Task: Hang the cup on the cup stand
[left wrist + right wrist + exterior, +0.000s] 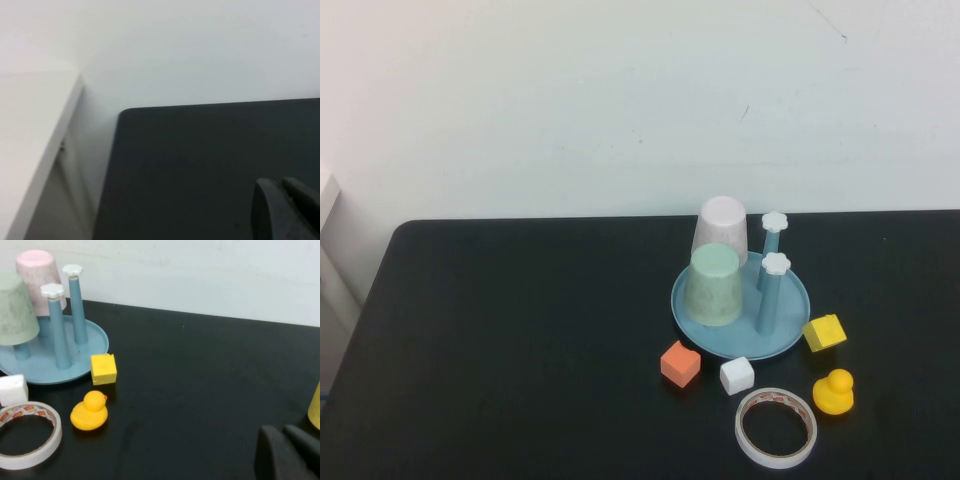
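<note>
The mint-green cup (713, 286) sits upside down over a front post of the light-blue cup stand (790, 330). It also shows in the right wrist view (15, 310), on the stand (95, 342). Two posts with white flower caps (775, 264) stand bare. Neither arm shows in the high view. My left gripper (280, 182) is shut and empty over the bare black table near its left corner. My right gripper (281, 429) is shut and empty, high over the table, well off to the right of the stand.
A whitish-pink cup (722, 230) sits upside down on a back post. An orange cube (680, 363), white cube (737, 375), yellow cube (824, 332), yellow duck (833, 391) and tape roll (775, 428) lie in front of the stand. A yellow object (315, 407) is beside my right gripper.
</note>
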Available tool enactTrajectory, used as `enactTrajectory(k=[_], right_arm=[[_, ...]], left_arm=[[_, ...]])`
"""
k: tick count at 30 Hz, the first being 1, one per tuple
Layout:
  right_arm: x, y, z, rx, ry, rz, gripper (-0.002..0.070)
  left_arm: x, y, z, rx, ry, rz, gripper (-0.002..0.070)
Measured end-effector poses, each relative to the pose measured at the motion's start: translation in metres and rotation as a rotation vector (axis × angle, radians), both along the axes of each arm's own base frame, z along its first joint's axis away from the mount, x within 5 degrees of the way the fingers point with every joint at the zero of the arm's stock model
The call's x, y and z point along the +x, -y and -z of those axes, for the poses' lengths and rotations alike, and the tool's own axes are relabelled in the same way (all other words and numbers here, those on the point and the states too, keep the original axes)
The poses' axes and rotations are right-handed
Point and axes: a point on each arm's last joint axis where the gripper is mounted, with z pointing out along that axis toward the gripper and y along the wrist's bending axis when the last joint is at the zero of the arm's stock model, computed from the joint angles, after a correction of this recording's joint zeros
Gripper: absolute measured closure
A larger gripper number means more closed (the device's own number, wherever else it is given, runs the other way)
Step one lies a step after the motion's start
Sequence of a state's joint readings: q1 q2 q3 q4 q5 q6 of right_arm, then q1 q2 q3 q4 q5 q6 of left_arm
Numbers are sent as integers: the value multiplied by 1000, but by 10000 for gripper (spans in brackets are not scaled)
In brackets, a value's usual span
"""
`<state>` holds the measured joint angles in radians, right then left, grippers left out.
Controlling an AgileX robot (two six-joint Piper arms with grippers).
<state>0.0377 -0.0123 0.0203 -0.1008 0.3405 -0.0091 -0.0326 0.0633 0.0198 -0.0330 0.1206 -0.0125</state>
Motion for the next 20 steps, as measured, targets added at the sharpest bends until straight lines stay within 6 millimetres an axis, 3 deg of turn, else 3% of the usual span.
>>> enactTrajectory(k=[9,20], right_arm=[[0,0,0,1,-1,0,678],[0,0,0,2,0,0,678]], left_arm=[[-8,-2,12,47,-104,-26,676],[-8,-3,12,118,-108,-15,676]])
